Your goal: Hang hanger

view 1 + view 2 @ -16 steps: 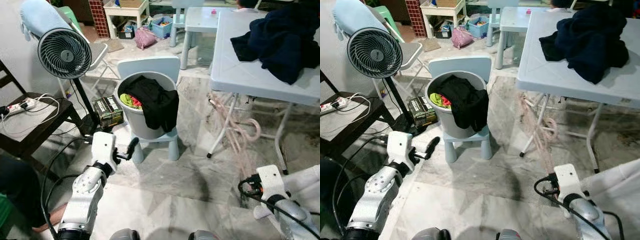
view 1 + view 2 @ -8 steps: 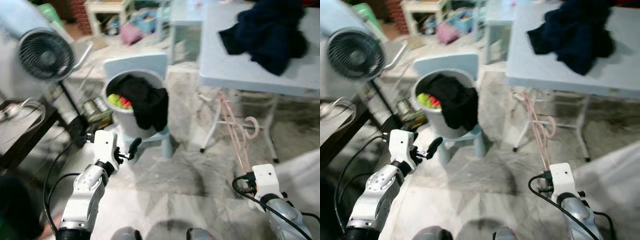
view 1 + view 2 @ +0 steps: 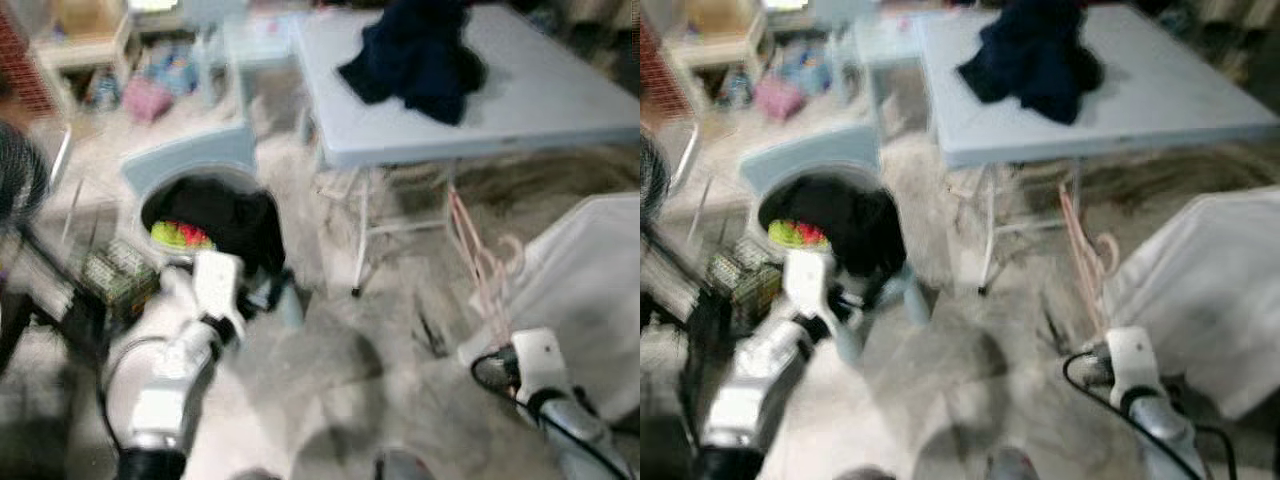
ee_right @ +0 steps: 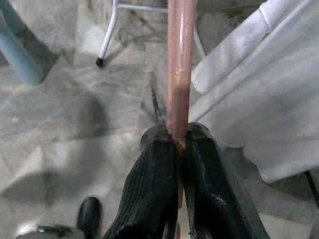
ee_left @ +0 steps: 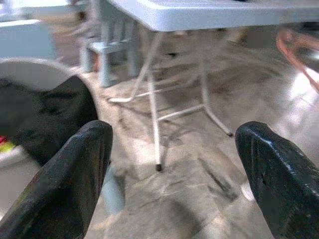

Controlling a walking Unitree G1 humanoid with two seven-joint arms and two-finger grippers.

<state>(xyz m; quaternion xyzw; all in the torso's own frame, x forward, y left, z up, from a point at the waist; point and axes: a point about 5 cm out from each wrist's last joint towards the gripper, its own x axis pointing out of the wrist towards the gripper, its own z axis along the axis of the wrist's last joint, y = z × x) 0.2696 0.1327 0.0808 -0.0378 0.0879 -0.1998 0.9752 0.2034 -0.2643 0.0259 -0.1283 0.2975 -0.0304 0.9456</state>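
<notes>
Head views, blurred: the pink hanger (image 3: pixel 480 262) stands just beside the folding table (image 3: pixel 520 90) legs. Left wrist: left gripper (image 5: pixel 174 164) fingers wide apart, facing the table. Right wrist: right gripper (image 4: pixel 178 149) pinches the hanger's bar — white cloth (image 4: pixel 259 89) alongside.

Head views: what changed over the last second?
Mostly the camera: it swung to the robot's right, so bucket and table shifted left in frame, and the picture blurred. Right gripper stays shut on the pink hanger, white garment alongside. Left gripper still open, empty. Dark clothes unmoved on table.
</notes>
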